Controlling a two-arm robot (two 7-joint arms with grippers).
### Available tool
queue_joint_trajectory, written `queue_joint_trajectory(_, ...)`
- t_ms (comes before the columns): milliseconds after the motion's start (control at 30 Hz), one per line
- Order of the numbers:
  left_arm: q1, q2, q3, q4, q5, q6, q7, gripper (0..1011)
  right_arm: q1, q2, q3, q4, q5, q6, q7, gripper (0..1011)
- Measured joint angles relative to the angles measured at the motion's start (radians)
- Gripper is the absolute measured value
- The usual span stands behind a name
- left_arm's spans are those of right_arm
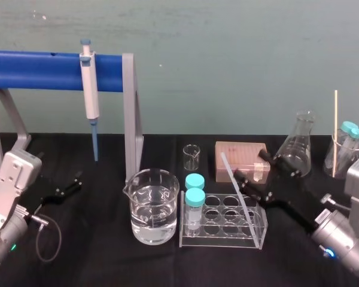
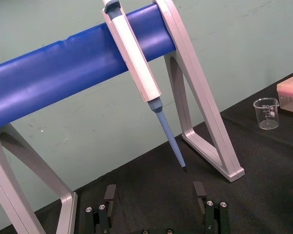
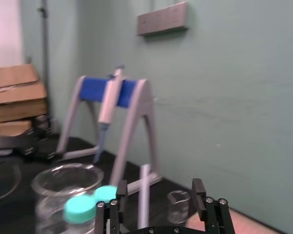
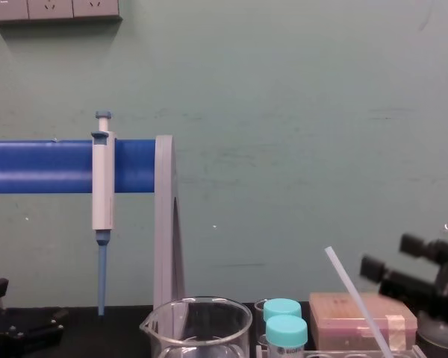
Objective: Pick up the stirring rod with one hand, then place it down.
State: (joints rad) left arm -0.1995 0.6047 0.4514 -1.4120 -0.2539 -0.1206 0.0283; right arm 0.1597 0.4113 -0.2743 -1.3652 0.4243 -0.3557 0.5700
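On a black table (image 1: 107, 263), the stirring rod (image 1: 239, 191) leans at a slant with its lower end down in a clear rack (image 1: 221, 240). Its upper end sticks up towards the back. The right hand (image 3: 158, 187) reaches in from the right, its fingers open and backed off to the right of the rod's upper part. It grips nothing, and the rod sits nearer one finger than the other. The left hand (image 2: 155, 195) rests far off by the pipette stand, also spread and empty. The off-centre fit is the main risk, since one finger closing first could push the thin, smooth rod sideways or let it slip. Another lift, if slanted, might snag the rod in the rack. That could drag the rack and its capped tubes into the beaker (image 1: 151, 209) of water.
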Motion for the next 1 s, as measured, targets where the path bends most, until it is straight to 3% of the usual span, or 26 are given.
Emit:
queue_joint_trajectory(133, 0.0, 0.0, 0.0, 0.0, 0.0, 0.0, 0.0, 1000, -0.031, -0.023, 0.057, -0.052, -0.07, 0.047, -0.17, 934)
queue_joint_trajectory(167, 0.0, 0.0, 0.0, 0.0, 0.0, 0.0, 0.0, 1000, -0.031, -0.023, 0.057, -0.052, -0.07, 0.047, -0.17, 951)
queue_joint_trajectory(267, 0.0, 0.0, 0.0, 0.0, 0.0, 0.0, 0.0, 1000, -0.046, -0.037, 0.083, -0.066, -0.119, 0.128, -0.274, 1000)
queue_joint_trajectory(367, 0.0, 0.0, 0.0, 0.0, 0.0, 0.0, 0.0, 1000, -0.054, -0.044, 0.095, -0.067, -0.133, 0.205, -0.315, 1000)
queue_joint_trajectory(600, 0.0, 0.0, 0.0, 0.0, 0.0, 0.0, 0.0, 1000, -0.061, -0.054, 0.104, -0.059, -0.141, 0.325, -0.331, 1000)
queue_joint_trajectory(1000, 0.0, 0.0, 0.0, 0.0, 0.0, 0.0, 0.0, 1000, -0.061, -0.055, 0.105, -0.058, -0.142, 0.327, -0.331, 1000)
